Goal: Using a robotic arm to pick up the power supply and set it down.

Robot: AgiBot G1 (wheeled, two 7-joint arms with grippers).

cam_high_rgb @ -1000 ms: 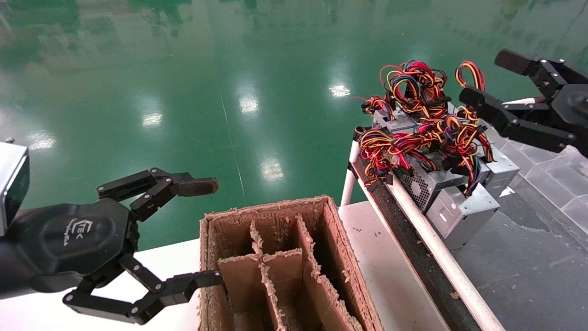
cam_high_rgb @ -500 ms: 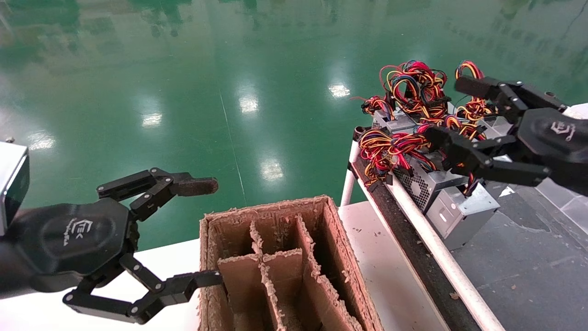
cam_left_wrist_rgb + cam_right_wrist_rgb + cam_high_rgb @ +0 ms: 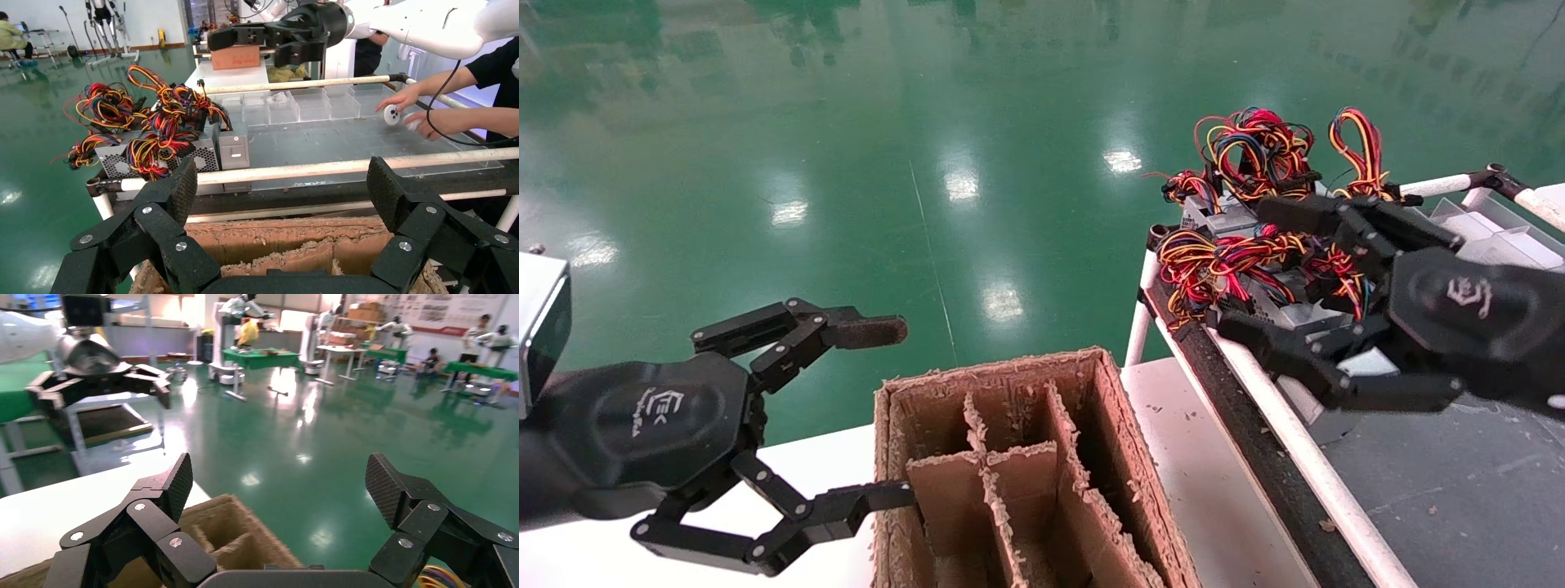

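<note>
Several grey power supply boxes point(image 3: 1295, 314) with red, yellow and orange wire bundles point(image 3: 1214, 261) are piled at the far end of a cart on my right. My right gripper point(image 3: 1245, 265) is open and hovers over the pile, one finger above the wires and one at the front box; it grips nothing. The left wrist view shows the same pile point(image 3: 208, 153) with the right gripper point(image 3: 269, 40) high behind it. My left gripper point(image 3: 887, 412) is open beside the cardboard box point(image 3: 1009, 457), nothing between its fingers point(image 3: 180, 187). The right wrist view sees its own open gripper point(image 3: 278, 481), the cardboard box and the room beyond.
The divided cardboard box point(image 3: 294, 251) stands on a white table point(image 3: 1197, 482). The cart has a white rail point(image 3: 1303, 457) along its near edge and clear plastic trays point(image 3: 306, 104) at the back. A person's hands point(image 3: 422, 113) rest on the cart's far side.
My right gripper has swung to the left, from above the cart's far side to right over the pile of power supplies. The left arm has not moved.
</note>
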